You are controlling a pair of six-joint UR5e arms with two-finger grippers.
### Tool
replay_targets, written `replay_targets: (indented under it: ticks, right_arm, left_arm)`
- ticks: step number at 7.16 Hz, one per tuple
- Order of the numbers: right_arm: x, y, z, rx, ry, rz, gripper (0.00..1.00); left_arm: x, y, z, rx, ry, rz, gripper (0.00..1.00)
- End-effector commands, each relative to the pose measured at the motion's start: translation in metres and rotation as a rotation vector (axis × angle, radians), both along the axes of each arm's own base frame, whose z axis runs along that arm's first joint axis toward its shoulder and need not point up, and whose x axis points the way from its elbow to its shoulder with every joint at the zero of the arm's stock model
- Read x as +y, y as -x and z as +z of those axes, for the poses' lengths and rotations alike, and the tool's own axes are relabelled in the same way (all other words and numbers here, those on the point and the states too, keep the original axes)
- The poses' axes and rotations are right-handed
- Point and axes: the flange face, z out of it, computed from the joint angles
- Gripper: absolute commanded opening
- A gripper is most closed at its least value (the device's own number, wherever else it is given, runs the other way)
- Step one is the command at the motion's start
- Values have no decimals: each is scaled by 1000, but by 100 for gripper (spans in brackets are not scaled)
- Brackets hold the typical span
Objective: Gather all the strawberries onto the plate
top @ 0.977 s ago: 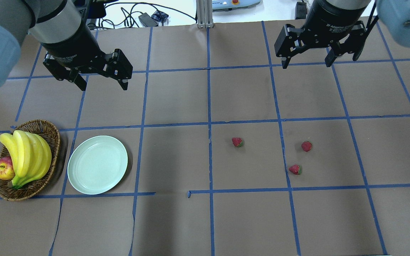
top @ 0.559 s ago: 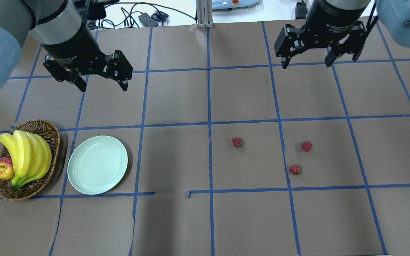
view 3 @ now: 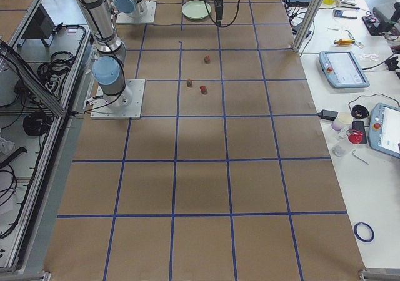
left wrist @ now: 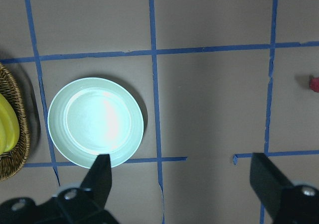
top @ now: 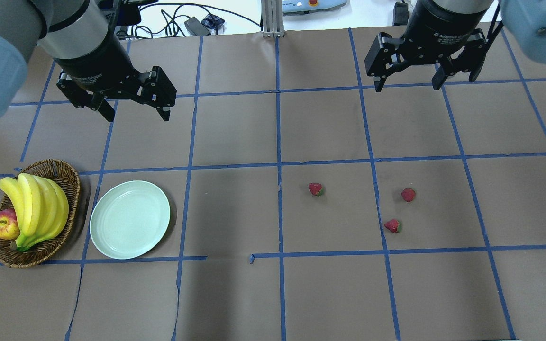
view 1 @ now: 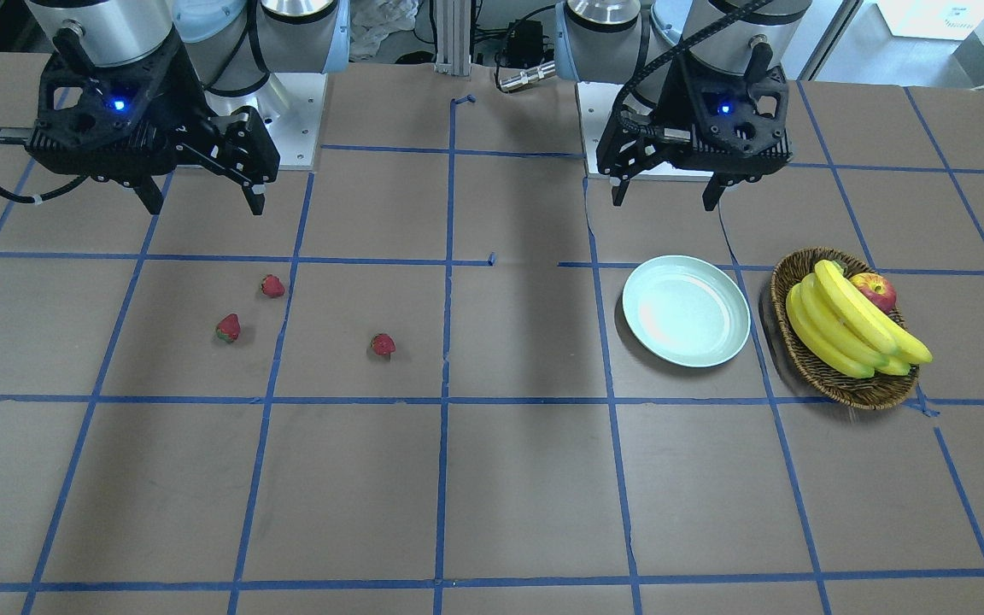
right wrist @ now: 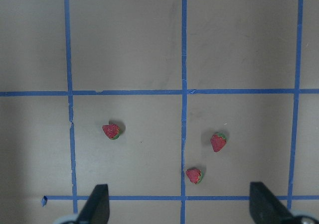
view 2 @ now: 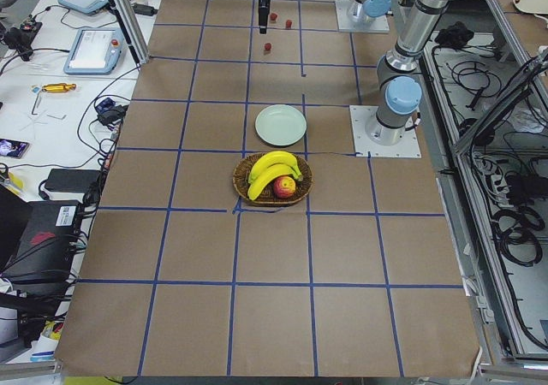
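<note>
3 small red strawberries (top: 316, 189) lie on the brown gridded counter (top: 235, 132), well apart from the round pale-green plate (top: 130, 219). Left tool (top: 138, 113) and right tool (top: 406, 85) hang above, both spread wide.

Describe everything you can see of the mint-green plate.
The round, shallow, pale mint-green plate looks glossy, like glazed ceramic or plastic, with a low raised rim and glare across its well. It lies flat and empty on the brown paper-covered table, beside the brown woven wicker basket but apart from it. Only the table touches it.
</note>
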Motion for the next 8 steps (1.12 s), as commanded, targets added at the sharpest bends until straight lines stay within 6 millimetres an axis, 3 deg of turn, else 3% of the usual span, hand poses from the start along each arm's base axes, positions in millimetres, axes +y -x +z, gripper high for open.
replay_targets:
  ticks: [1, 4, 5, 6, 8]
  right_arm:
    - [0, -1, -6, 1, -11, 4, 100]
    - [-5, 5, -14, 4, -26, -13, 100]
    - [-11, 16, -38, 7, -76, -31, 100]
    - [-13, 41, -72, 28, -138, -67, 100]
    - [-2, 83, -145, 35, -241, -136, 100]
  left_arm:
    - [1, 0, -1, -2, -2, 1, 100]
    - [1, 0, -3, -2, -6, -5, 100]
    - [2, 0, -2, -4, -5, -5, 100]
    - [2, 0, -3, -4, -8, -5, 100]
    - [3, 1, -7, -3, -15, -4, 100]
